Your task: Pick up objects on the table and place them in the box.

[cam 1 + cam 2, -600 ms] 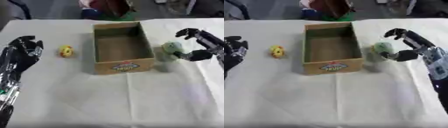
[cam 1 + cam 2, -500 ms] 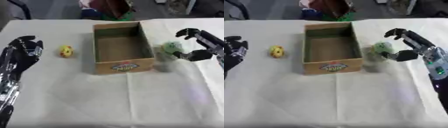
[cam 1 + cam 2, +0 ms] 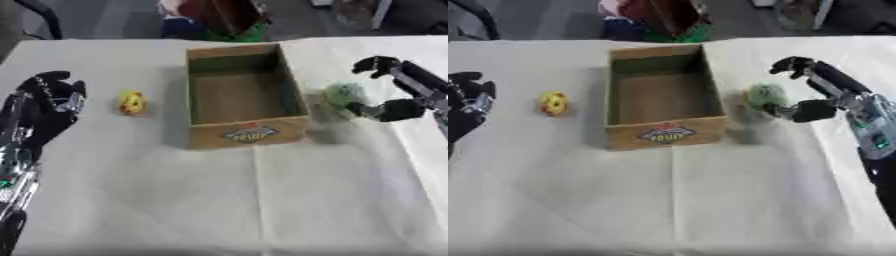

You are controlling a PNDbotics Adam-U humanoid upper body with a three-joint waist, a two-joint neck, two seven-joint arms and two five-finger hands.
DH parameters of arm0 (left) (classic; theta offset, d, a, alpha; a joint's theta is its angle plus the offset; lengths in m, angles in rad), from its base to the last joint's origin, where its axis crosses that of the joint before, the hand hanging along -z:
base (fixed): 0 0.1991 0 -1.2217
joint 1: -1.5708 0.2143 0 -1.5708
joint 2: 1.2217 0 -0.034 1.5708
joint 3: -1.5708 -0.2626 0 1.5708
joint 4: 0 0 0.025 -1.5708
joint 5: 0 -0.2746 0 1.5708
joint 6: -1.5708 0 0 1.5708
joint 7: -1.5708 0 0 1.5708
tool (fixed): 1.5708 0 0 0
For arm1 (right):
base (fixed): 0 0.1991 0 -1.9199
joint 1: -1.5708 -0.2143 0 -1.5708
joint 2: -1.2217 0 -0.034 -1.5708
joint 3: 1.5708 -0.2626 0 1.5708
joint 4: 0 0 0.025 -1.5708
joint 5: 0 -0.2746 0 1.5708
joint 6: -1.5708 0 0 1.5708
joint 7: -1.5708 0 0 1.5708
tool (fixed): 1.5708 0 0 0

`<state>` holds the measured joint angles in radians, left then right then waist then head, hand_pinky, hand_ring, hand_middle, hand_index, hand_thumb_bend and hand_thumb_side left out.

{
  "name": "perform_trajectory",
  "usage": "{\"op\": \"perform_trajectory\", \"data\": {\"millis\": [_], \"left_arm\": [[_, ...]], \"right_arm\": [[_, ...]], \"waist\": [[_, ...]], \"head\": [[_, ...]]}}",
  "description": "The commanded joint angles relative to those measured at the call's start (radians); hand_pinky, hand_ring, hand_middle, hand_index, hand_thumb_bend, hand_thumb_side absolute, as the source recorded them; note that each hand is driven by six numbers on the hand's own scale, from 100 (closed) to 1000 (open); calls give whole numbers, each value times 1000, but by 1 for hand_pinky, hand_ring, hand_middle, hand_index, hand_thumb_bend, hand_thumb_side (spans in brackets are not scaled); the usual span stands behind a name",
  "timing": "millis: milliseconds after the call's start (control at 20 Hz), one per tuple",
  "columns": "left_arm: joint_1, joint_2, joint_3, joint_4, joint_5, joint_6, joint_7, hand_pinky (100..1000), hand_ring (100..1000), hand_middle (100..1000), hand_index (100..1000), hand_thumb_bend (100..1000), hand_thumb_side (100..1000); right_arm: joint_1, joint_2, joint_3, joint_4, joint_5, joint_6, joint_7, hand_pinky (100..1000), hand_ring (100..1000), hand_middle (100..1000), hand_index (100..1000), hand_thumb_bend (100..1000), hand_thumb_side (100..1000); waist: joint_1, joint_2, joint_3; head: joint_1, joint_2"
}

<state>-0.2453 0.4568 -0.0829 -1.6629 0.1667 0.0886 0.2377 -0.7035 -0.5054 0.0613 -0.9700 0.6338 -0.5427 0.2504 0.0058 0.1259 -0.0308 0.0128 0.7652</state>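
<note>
- Our right hand [image 3: 820,95] is cupping around the green object [image 3: 764,95] just right of the box [image 3: 661,134], thumb touching it, fingers arched above, not yet clenched.
- Our left hand [image 3: 48,102] is held released above the bench [image 3: 262,200], near the yellow object [image 3: 131,102].
</note>
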Motion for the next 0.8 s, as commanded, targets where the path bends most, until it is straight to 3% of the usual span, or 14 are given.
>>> {"op": "perform_trajectory", "data": {"millis": [50, 250, 550, 800], "left_arm": [[-9, 12, 9, -18, 0, 0, -5, 685, 621, 534, 727, 259, 207], [-11, 10, 6, -18, 0, 0, -8, 684, 621, 534, 727, 259, 208], [-16, 6, 3, -18, -1, 0, -11, 684, 621, 534, 727, 259, 209], [-17, 5, 3, -17, -1, 0, -11, 684, 621, 534, 727, 259, 209]], "right_arm": [[-41, -20, -10, 40, 67, 5, -16, 801, 913, 878, 865, 457, 578], [-82, -5, -18, 135, 198, 17, -71, 815, 921, 888, 883, 449, 650], [-111, 21, -32, 238, 422, 61, -227, 814, 911, 891, 897, 453, 718], [-107, 41, -34, 282, 525, 76, -271, 750, 838, 835, 865, 454, 737]], "waist": [[2, -15, 2], [3, -12, 7], [4, -2, 21], [2, 1, 25]], "head": [[-5, -4], [-10, -7], [-20, -13], [-23, -13]]}}
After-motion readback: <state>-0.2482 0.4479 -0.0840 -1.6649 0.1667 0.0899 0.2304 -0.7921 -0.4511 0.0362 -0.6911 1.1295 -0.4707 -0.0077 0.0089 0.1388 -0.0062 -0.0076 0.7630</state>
